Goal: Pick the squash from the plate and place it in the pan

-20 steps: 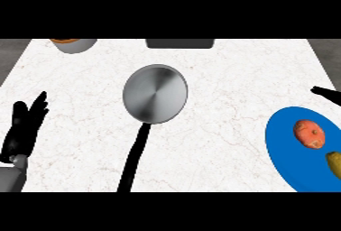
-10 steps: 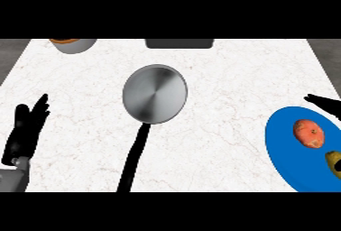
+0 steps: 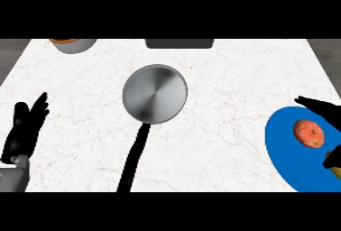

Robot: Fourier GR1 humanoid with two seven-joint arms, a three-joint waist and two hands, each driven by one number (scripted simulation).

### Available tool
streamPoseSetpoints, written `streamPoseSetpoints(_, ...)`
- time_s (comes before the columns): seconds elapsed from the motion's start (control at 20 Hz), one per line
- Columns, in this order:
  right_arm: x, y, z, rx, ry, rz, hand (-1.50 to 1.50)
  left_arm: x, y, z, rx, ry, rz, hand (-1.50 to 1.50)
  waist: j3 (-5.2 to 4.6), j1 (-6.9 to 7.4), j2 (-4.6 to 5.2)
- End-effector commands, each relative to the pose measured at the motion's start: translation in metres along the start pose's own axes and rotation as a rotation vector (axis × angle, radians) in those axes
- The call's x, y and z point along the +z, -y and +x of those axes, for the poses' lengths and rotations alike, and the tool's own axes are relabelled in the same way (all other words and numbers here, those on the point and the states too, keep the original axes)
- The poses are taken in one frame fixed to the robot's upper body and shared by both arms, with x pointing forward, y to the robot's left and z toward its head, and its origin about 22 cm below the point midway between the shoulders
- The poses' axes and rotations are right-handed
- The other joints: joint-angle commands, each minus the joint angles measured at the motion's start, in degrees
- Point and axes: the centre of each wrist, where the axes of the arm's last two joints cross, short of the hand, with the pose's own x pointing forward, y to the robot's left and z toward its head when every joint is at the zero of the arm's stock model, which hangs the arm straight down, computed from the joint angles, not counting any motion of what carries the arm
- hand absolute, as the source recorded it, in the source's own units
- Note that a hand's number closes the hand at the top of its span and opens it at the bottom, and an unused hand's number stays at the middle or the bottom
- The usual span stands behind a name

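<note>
A round steel pan [image 3: 154, 93] with a long black handle [image 3: 134, 155] lies mid-counter. At the right edge a blue plate [image 3: 286, 151] holds an orange-red round fruit [image 3: 309, 133] and, cut off by the frame, a yellowish-olive squash [image 3: 335, 169]. My right hand [image 3: 321, 107] comes in from the right edge above the plate's far rim, fingers stretched out and open, holding nothing; a dark part of it [image 3: 332, 161] shows just over the squash. My left hand [image 3: 24, 131] rests open at the left edge, fingers up.
A grey bowl [image 3: 73, 44] with something orange in it sits at the far left corner. A dark grey block [image 3: 180, 43] lies at the counter's far edge, centre. The white marble counter [image 3: 220, 113] stretches between pan and plate.
My right hand has moved further in from the right edge, over the plate's far rim and toward the fruit. The left hand, pan and plate have stayed put.
</note>
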Motion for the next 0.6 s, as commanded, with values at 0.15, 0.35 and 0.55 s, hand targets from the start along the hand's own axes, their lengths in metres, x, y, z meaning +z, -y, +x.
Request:
streamPoseSetpoints(0.15,-0.015,-0.019,0.000,0.015,0.005,0.001,-1.50,-0.012,0.014,-0.005,-0.009,0.007,-0.007,0.00,-0.02,-0.15,0.05)
streamPoseSetpoints(0.35,-0.005,-0.013,-0.024,0.007,-0.034,0.028,-1.50,0.000,0.001,-0.024,-0.013,0.006,0.012,0.00,-0.01,-0.05,0.02)
streamPoseSetpoints(0.55,-0.024,-0.028,-0.008,0.008,-0.043,0.034,-1.50,-0.018,-0.014,-0.006,0.007,0.007,0.010,0.00,-0.01,-0.09,0.04)
